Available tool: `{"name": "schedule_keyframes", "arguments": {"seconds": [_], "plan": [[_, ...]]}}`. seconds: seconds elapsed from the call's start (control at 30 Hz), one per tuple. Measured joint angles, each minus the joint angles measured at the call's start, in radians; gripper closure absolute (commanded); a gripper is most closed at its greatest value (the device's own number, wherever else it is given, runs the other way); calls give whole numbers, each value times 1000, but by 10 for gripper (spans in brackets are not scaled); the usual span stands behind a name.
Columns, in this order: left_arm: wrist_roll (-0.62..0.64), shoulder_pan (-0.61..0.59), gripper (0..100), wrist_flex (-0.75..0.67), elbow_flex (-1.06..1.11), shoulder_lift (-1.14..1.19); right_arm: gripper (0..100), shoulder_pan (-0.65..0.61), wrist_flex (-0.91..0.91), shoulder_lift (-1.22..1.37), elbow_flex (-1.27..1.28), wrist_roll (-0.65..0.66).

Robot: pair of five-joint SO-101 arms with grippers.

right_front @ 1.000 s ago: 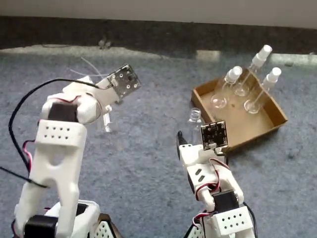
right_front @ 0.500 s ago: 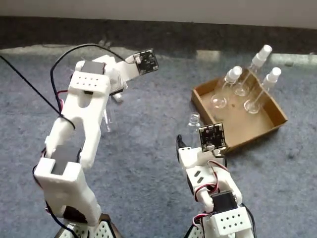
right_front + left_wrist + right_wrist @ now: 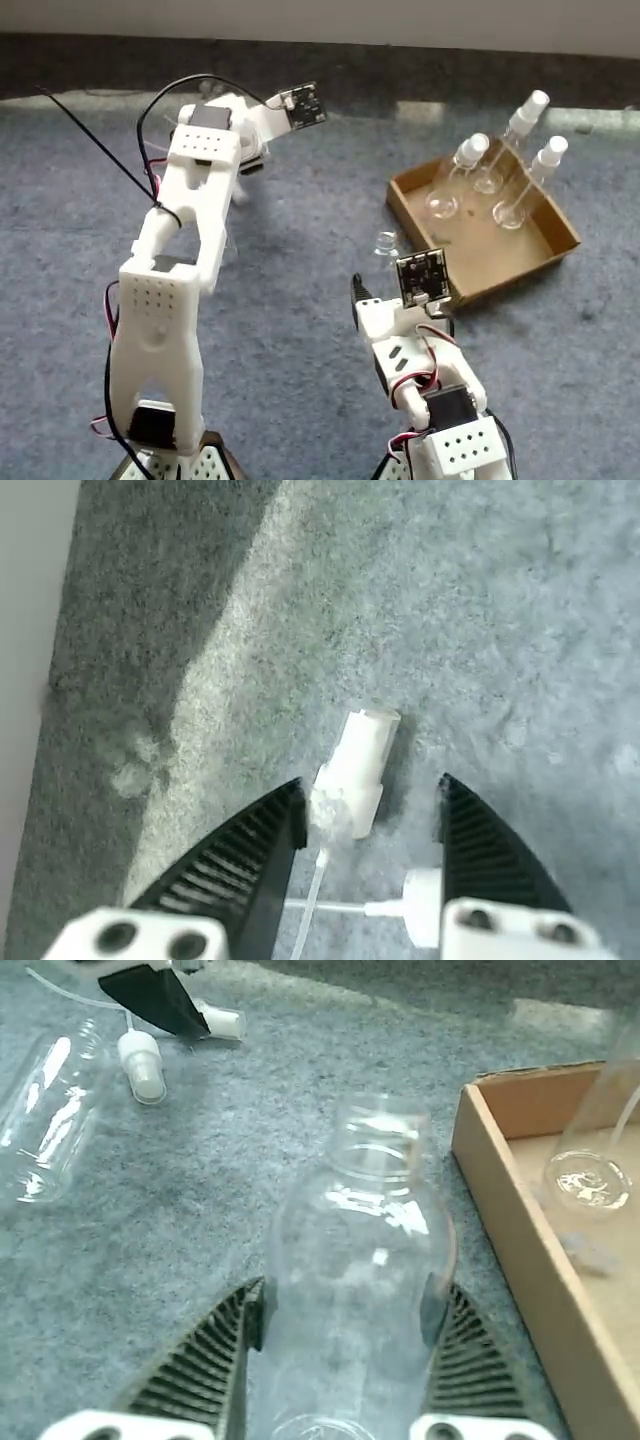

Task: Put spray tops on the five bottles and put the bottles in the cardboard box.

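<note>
While the left gripper (image 3: pixel 370 783) hangs with jaws spread over a white spray top (image 3: pixel 358 760) near the table's (image 3: pixel 300 260) far edge, the right gripper (image 3: pixel 350 1295) clamps an uncapped clear bottle (image 3: pixel 360 1230) beside the cardboard box (image 3: pixel 500 282), which holds three topped bottles (image 3: pixel 470 160).

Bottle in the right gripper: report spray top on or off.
Off. The bottle held in the right gripper shows a bare, open neck with no spray top on it.

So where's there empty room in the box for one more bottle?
The near half of the cardboard box is bare floor, between the three bottles at its far end and the near wall. The far end is crowded.
</note>
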Motion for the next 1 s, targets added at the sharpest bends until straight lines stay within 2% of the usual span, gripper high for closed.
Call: {"name": "schedule_keyframes", "arguments": {"seconds": [0.33,0.47,0.63,1.0], "plan": [[2,-38,828,3,-318,279,872,-2,0,0,0,0],[2,-52,909,31,-390,331,872,-2,0,0,0,0],[0,-52,975,115,-445,364,872,-2,0,0,0,0],[-6,-52,995,170,-460,374,872,-2,0,0,0,0]]}}
